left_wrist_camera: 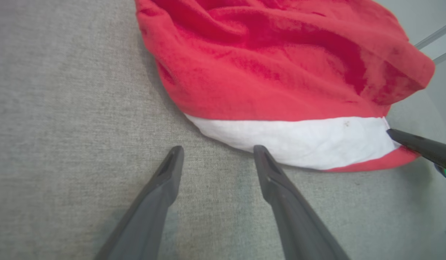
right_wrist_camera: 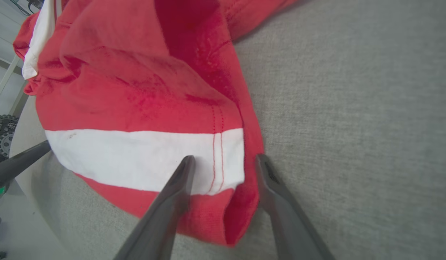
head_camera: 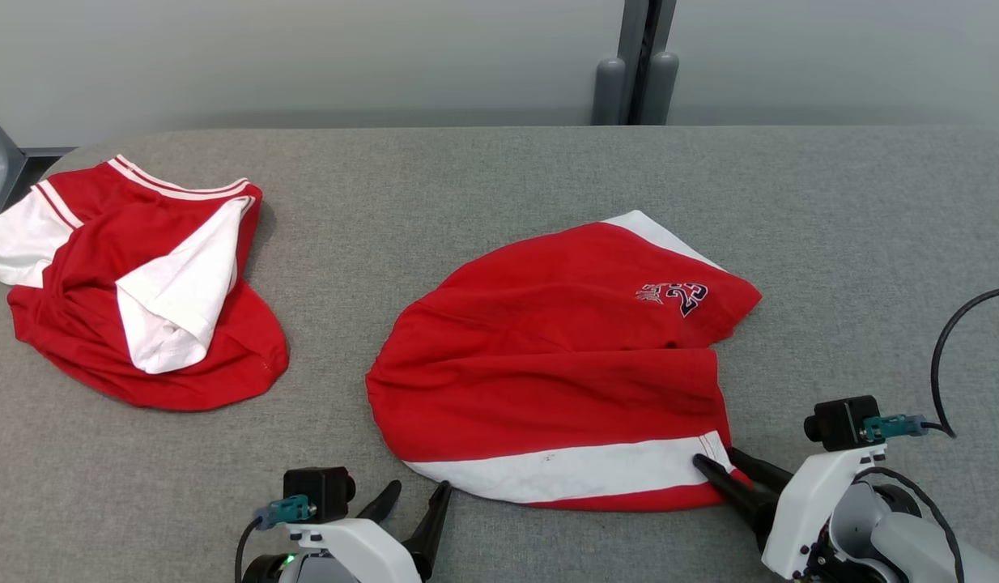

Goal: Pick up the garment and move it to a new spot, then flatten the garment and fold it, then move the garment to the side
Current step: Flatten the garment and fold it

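Observation:
The garment (head_camera: 548, 364), red shorts with a white stripe and a dark number print, lies bunched at the middle of the grey table (head_camera: 499, 170). My right gripper (head_camera: 715, 456) is at its near right corner. In the right wrist view the right gripper (right_wrist_camera: 223, 157) has its jaws apart, astride the stitched hem corner of the garment (right_wrist_camera: 136, 90), with cloth between them. My left gripper (head_camera: 419, 486) stands open on the bare table just short of the garment's near left edge. The left wrist view has the left gripper (left_wrist_camera: 218, 148) beside the white stripe of the garment (left_wrist_camera: 281, 72).
A second red and white garment (head_camera: 143, 283) lies crumpled at the far left of the table. A black cable (head_camera: 945, 340) loops over the table at the right edge. Grey posts (head_camera: 633, 81) stand behind the far edge.

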Available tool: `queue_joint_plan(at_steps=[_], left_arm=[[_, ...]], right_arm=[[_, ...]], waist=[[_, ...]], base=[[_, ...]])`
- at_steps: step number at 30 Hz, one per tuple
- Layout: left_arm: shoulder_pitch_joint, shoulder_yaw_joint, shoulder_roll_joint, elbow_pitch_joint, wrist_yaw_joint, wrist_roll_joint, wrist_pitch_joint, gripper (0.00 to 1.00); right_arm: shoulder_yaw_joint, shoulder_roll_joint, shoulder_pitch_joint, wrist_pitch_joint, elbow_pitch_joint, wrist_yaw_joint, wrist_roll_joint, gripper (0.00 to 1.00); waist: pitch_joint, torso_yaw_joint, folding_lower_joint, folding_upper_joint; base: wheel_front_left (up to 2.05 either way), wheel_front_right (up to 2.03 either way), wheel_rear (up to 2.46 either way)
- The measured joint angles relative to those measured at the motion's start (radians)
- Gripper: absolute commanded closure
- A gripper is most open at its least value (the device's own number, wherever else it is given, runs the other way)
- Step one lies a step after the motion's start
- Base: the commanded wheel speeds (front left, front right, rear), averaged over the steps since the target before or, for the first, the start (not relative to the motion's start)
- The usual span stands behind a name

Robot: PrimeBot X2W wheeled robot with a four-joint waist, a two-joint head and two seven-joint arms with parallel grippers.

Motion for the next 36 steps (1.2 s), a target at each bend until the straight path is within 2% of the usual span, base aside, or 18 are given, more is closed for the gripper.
queue_joint_plan(at_steps=[2,5,6,9,10,20,21,22,25,36], left_arm=[[-0.005,-0.001,-0.003,0.01,-0.002,0.0,-0.001,0.0],[-0.019,-0.001,-0.009,0.025,-0.011,0.0,-0.002,0.0],[-0.021,-0.002,-0.013,0.031,-0.016,0.0,-0.003,0.0],[-0.03,-0.003,-0.023,0.045,-0.026,-0.005,-0.006,0.0],[-0.036,-0.003,-0.024,0.05,-0.027,-0.006,-0.006,0.0],[-0.062,-0.004,-0.057,0.134,-0.071,-0.024,-0.014,0.0],[-0.064,-0.004,-0.058,0.14,-0.075,-0.026,-0.016,0.25],[-0.068,-0.004,-0.059,0.145,-0.079,-0.026,-0.019,0.59],[-0.074,-0.004,-0.059,0.152,-0.085,-0.026,-0.027,1.0],[-0.052,0.01,-0.034,0.109,-0.091,-0.039,-0.048,1.0]], right_arm=[[0.003,0.003,-0.001,0.004,0.004,-0.001,0.0,0.51],[0.013,0.006,-0.001,0.005,0.004,-0.001,0.0,0.67],[0.016,0.006,-0.001,0.005,0.003,-0.001,0.0,0.77],[0.025,0.007,-0.001,0.005,0.001,-0.003,0.0,0.97],[0.027,0.009,-0.001,0.004,0.001,-0.003,0.001,1.0],[0.054,0.011,0.001,-0.005,-0.009,-0.003,0.01,1.0],[0.056,0.011,0.001,-0.006,-0.01,-0.003,0.01,1.0],[0.058,0.01,0.001,-0.007,-0.012,-0.003,0.01,1.0],[0.064,0.009,0.003,-0.021,-0.02,-0.003,0.01,1.0],[0.08,-0.002,0.006,-0.107,-0.068,-0.003,0.018,1.0]], waist=[[0.0,-0.001,0.0,0.0],[-0.001,-0.005,0.0,-0.0001],[-0.001,-0.006,0.0,0.0],[-0.004,-0.011,0.0,0.0],[-0.005,-0.012,0.0,-0.0001],[-0.017,-0.018,0.0,0.0],[-0.018,-0.018,0.0,0.0],[-0.019,-0.018,0.0,0.0],[-0.024,-0.018,0.0,0.0],[-0.054,-0.015,0.0,0.0]], base=[[0.0,0.0,0.0],[0.0,0.0,0.0],[0.0,0.0,0.0],[0.0,0.0,0.0],[0.0,0.0,0.0],[0.0,0.0,0.0],[0.0,0.0,0.0],[0.0,0.0,0.0],[0.0,0.0,0.0],[0.0,0.0,0.0]])
